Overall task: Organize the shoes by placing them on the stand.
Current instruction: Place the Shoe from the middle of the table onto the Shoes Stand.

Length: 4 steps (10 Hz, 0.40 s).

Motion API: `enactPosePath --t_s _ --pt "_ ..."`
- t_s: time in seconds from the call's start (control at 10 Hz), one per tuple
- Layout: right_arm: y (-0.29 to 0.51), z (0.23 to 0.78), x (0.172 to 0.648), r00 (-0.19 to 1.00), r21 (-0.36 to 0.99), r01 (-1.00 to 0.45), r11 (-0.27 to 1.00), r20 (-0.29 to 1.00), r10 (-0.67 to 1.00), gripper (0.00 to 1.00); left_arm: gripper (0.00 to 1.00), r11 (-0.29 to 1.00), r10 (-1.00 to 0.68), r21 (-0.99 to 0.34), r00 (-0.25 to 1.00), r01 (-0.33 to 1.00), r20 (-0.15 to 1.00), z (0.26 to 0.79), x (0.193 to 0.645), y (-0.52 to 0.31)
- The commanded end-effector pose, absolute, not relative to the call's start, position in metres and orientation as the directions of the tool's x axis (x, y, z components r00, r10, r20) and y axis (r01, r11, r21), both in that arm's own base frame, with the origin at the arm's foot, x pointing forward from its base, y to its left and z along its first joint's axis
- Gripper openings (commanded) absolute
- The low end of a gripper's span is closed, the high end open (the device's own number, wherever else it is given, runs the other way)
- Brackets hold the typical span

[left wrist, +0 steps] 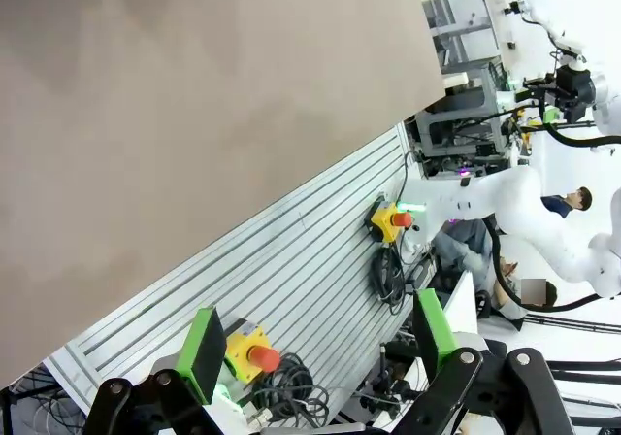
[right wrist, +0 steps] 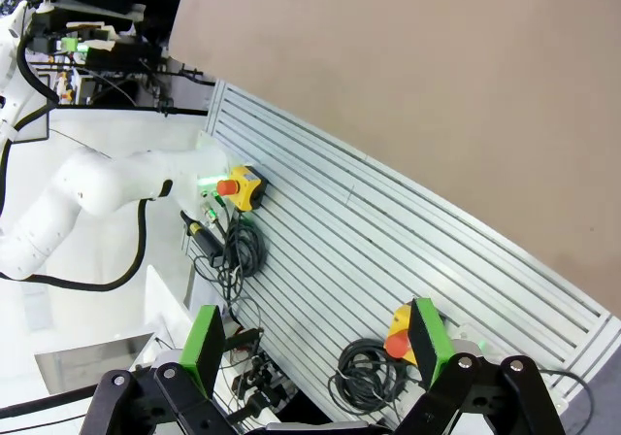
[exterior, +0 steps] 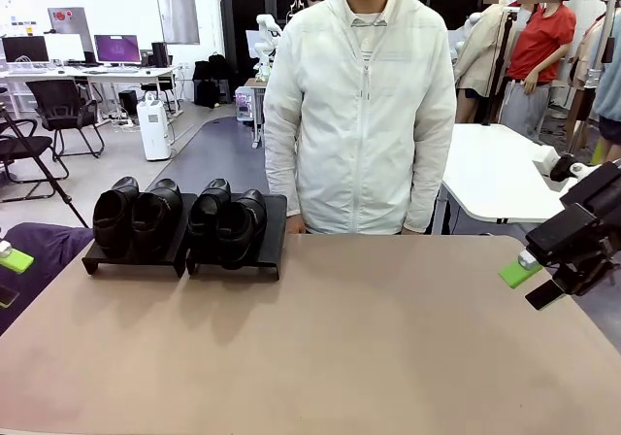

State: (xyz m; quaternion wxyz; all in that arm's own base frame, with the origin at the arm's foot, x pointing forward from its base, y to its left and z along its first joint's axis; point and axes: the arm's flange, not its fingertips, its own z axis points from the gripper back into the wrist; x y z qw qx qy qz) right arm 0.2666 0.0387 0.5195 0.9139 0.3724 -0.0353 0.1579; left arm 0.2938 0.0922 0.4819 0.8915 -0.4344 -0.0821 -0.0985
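Shiny black shoes stand on the stand at the table's far left. Two shoes sit on the left platform, and two more on the right platform. My left gripper hangs at the left table edge, well short of the stand. In its wrist view the left gripper is open with nothing between its green pads. My right gripper hovers at the table's right edge, open. Its own view shows the right gripper empty.
A person in a white jacket stands at the far side, just right of the stand. The tan tabletop stretches bare between the arms. Both wrist views look past the table edge at a slotted metal base with yellow stop buttons and cables.
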Motion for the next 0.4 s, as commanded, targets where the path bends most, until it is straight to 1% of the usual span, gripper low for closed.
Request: enactPosePath --t_s 0.0,0.3 --pt "0.0387 0.5246 0.2668 0.950 0.678 -0.308 0.668 0.178 0.257 1.00 1.00 0.606 -0.107 -0.759 0.970 0.239 0.219 0.4838 0.2910 0.0945" --pt "0.0387 0.5246 0.2668 0.950 0.678 -0.308 0.668 0.178 0.257 1.00 1.00 0.606 -0.107 -0.759 0.970 0.239 0.219 0.4838 0.2910 0.0945"
